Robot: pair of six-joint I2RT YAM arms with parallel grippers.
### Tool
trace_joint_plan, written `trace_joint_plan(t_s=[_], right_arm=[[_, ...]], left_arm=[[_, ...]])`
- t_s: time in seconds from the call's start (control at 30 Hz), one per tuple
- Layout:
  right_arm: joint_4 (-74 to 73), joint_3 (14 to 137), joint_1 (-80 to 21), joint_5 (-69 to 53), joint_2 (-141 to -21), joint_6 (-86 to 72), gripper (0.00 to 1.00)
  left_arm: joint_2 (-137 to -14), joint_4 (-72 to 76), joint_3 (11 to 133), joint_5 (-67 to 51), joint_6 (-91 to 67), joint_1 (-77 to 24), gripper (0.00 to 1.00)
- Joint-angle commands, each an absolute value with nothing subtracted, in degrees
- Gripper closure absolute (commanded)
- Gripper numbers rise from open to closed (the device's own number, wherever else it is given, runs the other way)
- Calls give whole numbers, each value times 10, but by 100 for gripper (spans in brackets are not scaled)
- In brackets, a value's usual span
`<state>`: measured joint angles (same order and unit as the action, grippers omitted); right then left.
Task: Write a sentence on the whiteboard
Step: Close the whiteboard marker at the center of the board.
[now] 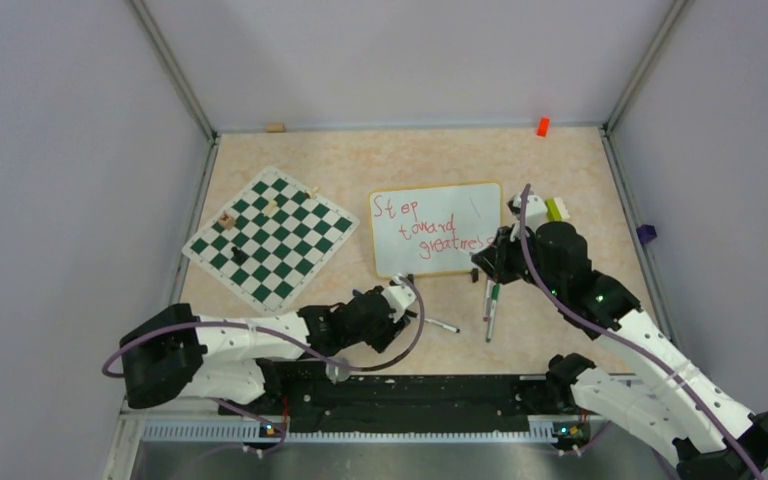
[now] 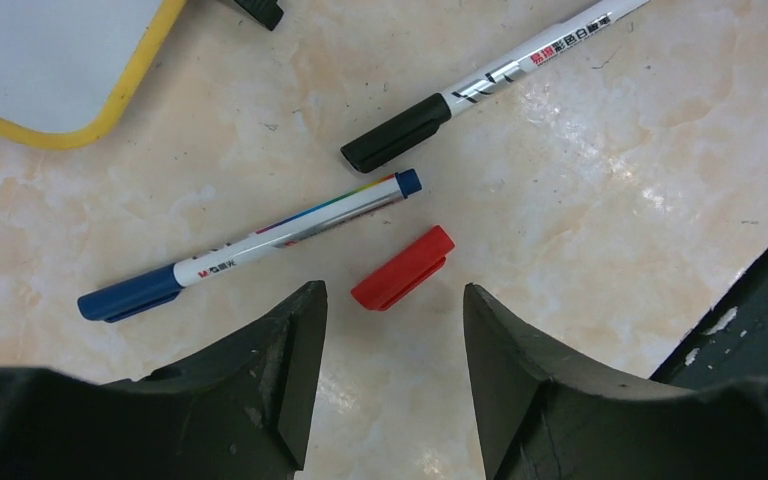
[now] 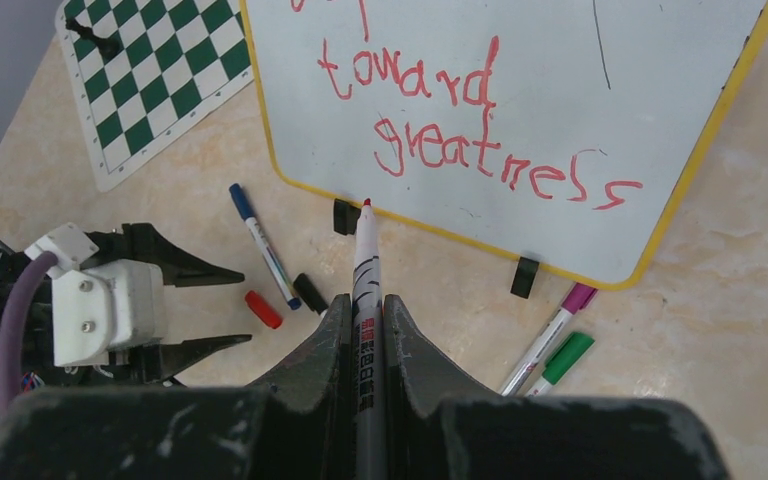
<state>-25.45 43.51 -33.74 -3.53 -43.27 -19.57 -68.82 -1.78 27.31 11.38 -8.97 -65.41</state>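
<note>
The whiteboard (image 1: 460, 205) lies flat mid-table, with the sentence (image 1: 430, 228) in red on it. The right wrist view shows "toward greatness" (image 3: 460, 130) on the board (image 3: 660, 90). My right gripper (image 3: 365, 300) is shut on an uncapped red marker (image 3: 366, 260); its tip sits just off the board's near edge, beside a black foot (image 3: 344, 216). The gripper also shows in the top view (image 1: 490, 262). My left gripper (image 2: 392, 295) is open and empty, low over the table, and also shows in the top view (image 1: 405, 298). A red cap (image 2: 403, 267) lies just ahead of its fingertips.
A blue marker (image 2: 250, 245) and a black-capped marker (image 2: 480, 90) lie by the cap. Purple (image 3: 550, 335) and green (image 3: 565, 358) markers lie near the board's right foot. A chessboard mat (image 1: 268, 238) with pieces is at the left. An orange block (image 1: 542, 126) sits at the back wall.
</note>
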Motion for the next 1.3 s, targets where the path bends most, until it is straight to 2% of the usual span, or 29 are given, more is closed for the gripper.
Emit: trace_joint_plan(t_s=[0.0,0.13,0.23,0.27,0.33,0.5,0.57,0.93,1.1,1.27], right_arm=[[-250,445,-343,-26,-426,-192,100],[-250,443,-343,-28,-426,-193,100],[-256,440,-343,-32,-423,-195,100],[-257,438,-343,-34,-421,-195,100],[-264,433,-343,-38,-417,-196,100],[-278,417,-343,-75,-414,-208,100],[-274,405,-343,-102,-416,-219,100],[-237,364,-345,-230,-445,-256,100],[-210,356,-353,-296,-470,-271,100],[-205,356,-374,-298,-491,-277,100]], left_arm=[[-740,-6,312,114,-61,-656,42],[-785,-5,328,118,-47,-656,43],[-811,-6,341,103,-43,-656,49],[-817,-8,343,94,-42,-656,53],[-824,-9,345,84,-39,-656,68],[-816,-5,336,54,-43,-656,94],[-807,12,330,45,-46,-656,99],[-679,212,241,76,-53,-656,100],[-678,295,211,57,-31,-656,100],[-709,433,156,52,-5,-656,100]])
